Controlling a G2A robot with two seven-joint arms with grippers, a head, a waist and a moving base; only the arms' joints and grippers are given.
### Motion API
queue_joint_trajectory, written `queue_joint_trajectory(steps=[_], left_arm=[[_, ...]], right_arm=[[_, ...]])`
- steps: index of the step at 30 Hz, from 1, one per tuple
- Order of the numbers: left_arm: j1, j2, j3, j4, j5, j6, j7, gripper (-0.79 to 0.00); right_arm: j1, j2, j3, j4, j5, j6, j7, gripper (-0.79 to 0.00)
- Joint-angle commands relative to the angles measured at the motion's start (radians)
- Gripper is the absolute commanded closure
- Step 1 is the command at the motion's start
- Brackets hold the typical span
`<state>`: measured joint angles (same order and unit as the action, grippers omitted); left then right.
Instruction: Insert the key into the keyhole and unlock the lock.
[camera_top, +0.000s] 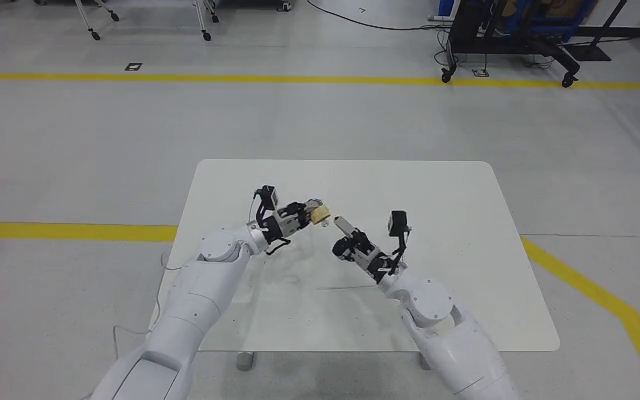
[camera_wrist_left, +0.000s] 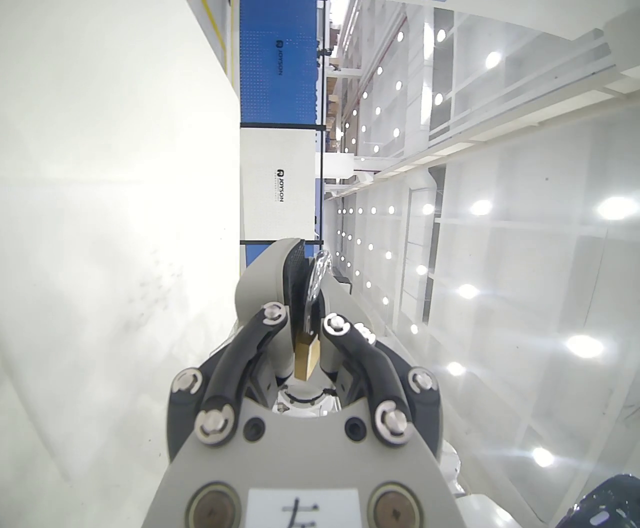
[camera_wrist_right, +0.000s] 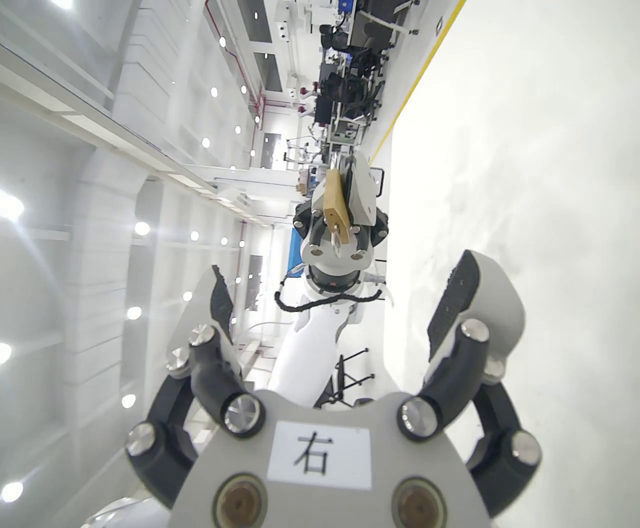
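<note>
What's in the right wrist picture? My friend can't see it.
The robot's open, empty right gripper points at its left gripper, which holds a brass-coloured padlock over a white table.

the lock (camera_top: 320, 213) sits in the left hand (camera_top: 309, 212), near the right hand (camera_top: 343, 224), above the table (camera_top: 460, 200).

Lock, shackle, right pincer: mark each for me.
Lock (camera_wrist_right: 334, 200), right wrist view, brass body.
Shackle (camera_wrist_left: 316, 279), left wrist view, silver bend.
Right pincer (camera_wrist_right: 342, 272), right wrist view, midway between fingertips.
</note>
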<state>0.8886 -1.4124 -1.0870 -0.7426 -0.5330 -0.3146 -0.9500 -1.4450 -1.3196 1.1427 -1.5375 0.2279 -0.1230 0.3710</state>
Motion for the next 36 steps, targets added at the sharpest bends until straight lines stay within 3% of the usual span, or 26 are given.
queue_joint_trajectory(steps=[1,7,12,17,20,22,28,36], left_arm=[[0.007,-0.001,-0.005,-0.002,-0.027,0.005,-0.02,0.0],[0.009,-0.002,-0.009,0.001,-0.061,0.019,-0.058,0.0],[0.005,-0.003,-0.007,0.005,-0.061,0.019,-0.07,0.0],[0.0,-0.004,-0.002,0.007,-0.058,0.025,-0.084,0.0],[-0.002,-0.005,0.002,0.009,-0.055,0.026,-0.087,0.0],[-0.003,-0.006,0.004,0.009,-0.055,0.026,-0.093,0.0],[-0.008,-0.007,0.009,0.011,-0.048,0.014,-0.113,0.0],[-0.014,-0.006,0.015,0.006,-0.025,-0.058,-0.143,0.0]], right_arm=[[0.008,-0.003,-0.011,0.017,0.035,-0.016,0.019,-0.28],[0.034,-0.014,-0.031,0.068,0.128,-0.06,0.037,-0.237],[0.052,-0.019,-0.031,0.103,0.189,-0.07,0.059,-0.135],[0.065,-0.022,-0.034,0.121,0.221,-0.067,0.074,-0.139],[0.069,-0.024,-0.034,0.127,0.239,-0.064,0.078,-0.08],[0.071,-0.025,-0.032,0.133,0.27,-0.059,0.091,0.0],[0.076,-0.028,-0.01,0.163,0.426,-0.033,0.166,0.0],[0.101,-0.034,0.027,0.254,0.76,0.124,0.382,0.0]])
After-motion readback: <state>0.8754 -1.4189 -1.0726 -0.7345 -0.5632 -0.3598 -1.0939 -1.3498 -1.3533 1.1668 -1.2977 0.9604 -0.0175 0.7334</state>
